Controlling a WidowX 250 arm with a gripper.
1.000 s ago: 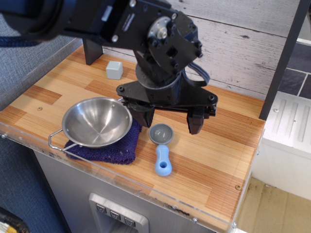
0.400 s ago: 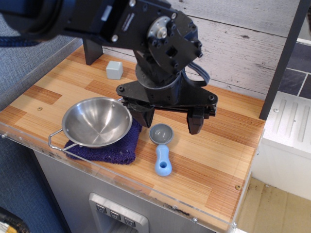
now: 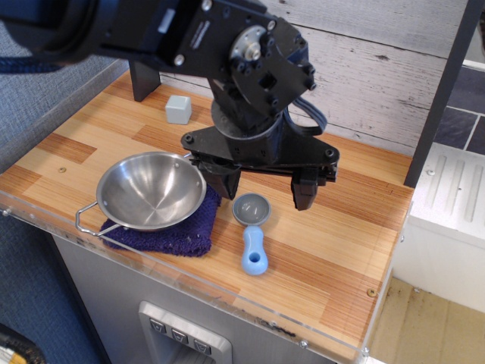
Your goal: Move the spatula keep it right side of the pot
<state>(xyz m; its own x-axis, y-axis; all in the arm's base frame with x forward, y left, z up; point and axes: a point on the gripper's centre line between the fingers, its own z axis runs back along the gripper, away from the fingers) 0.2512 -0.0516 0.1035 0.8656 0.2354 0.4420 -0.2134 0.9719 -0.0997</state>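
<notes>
The spatula [image 3: 253, 233] lies on the wooden counter just right of the pot, its round grey head toward the back and its light-blue handle pointing to the front edge. The pot [image 3: 151, 189] is a shiny steel bowl with wire loop handles, resting on a dark blue cloth [image 3: 168, 232]. My gripper [image 3: 264, 189] hangs open just above and behind the spatula's head, its two black fingers spread wide on either side, holding nothing.
A pale grey-green cube [image 3: 178, 109] sits at the back left. A black post [image 3: 144, 78] stands behind it. A clear acrylic lip [image 3: 227, 297] runs along the counter's front edge. A white plank wall is behind.
</notes>
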